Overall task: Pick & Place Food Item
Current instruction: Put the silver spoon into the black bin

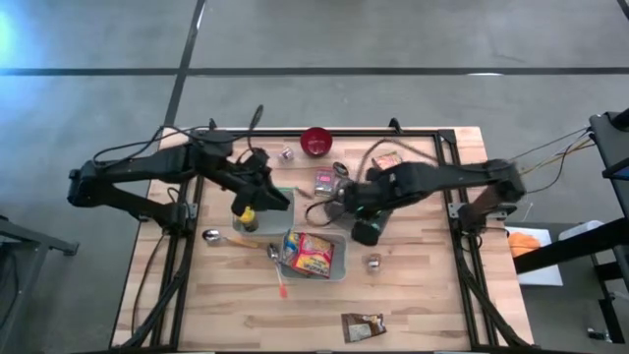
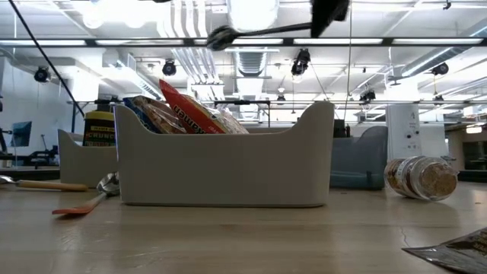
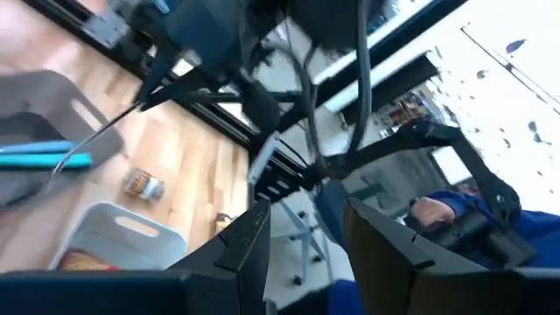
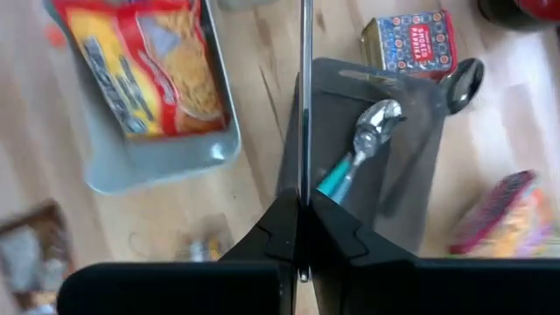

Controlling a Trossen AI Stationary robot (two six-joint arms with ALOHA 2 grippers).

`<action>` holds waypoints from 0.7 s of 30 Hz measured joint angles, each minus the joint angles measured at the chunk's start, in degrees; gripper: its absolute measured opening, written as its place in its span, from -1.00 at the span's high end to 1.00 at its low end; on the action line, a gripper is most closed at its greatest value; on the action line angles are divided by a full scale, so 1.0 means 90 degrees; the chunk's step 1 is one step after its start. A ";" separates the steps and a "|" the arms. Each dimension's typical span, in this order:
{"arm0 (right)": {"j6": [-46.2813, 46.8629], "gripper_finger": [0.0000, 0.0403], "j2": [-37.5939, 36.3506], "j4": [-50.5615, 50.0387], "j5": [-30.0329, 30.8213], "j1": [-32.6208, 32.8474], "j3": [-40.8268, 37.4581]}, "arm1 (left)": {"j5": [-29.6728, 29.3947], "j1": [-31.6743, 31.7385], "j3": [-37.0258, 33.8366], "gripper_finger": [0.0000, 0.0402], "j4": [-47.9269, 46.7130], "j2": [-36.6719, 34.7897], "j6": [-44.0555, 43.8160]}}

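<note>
Right fingers (image 4: 302,229) pressed together, left fingers (image 3: 249,241) spread; noodle packet (image 1: 310,253) inside grey bin (image 1: 339,264).

Noodle packet (image 2: 183,114) plainly visible in grey bin (image 2: 221,167), label partly readable

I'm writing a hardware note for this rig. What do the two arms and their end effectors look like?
Both arms, the left arm and the right arm, are matte black with jointed, boxy links, and loose black cables loop along them. Each end effector has two flat, angular black fingers; the right end effector shows the same wedge-shaped pads. No markings are visible.
</note>
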 joint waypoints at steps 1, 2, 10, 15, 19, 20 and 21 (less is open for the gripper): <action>0.0147 0.96 -0.0288 0.0298 -0.0106 -0.0067 -0.0359 | -0.0116 0.0000 -0.0005 0.27 -0.0092 -0.0066 0.0041; 0.0314 0.96 -0.0580 0.0613 -0.0235 -0.0143 -0.0726 | -0.0219 0.0000 -0.0005 0.27 -0.0146 -0.0142 0.0062; 0.2840 0.96 -0.2293 0.2300 -0.0326 -0.0349 -0.3379 | -0.0573 0.0000 -0.0010 0.27 -0.0207 -0.0401 0.0091; 0.3913 0.96 -0.2569 0.3239 -0.0353 -0.0207 -0.4568 | -0.0703 0.0000 -0.0013 0.27 -0.0207 -0.0404 0.0093; 0.4046 0.96 -0.2487 0.3599 -0.0509 -0.0203 -0.5010 | -0.0803 0.0000 -0.0013 0.27 -0.0218 -0.0404 0.0094; 0.4011 0.96 -0.2453 0.3634 -0.0514 -0.0206 -0.5066 | -0.0834 0.0002 -0.0013 0.27 -0.0232 -0.0404 0.0095; 0.3920 0.96 -0.2400 0.3641 -0.0511 -0.0223 -0.5100 | -0.0857 0.0003 -0.0013 0.27 -0.0252 -0.0404 0.0095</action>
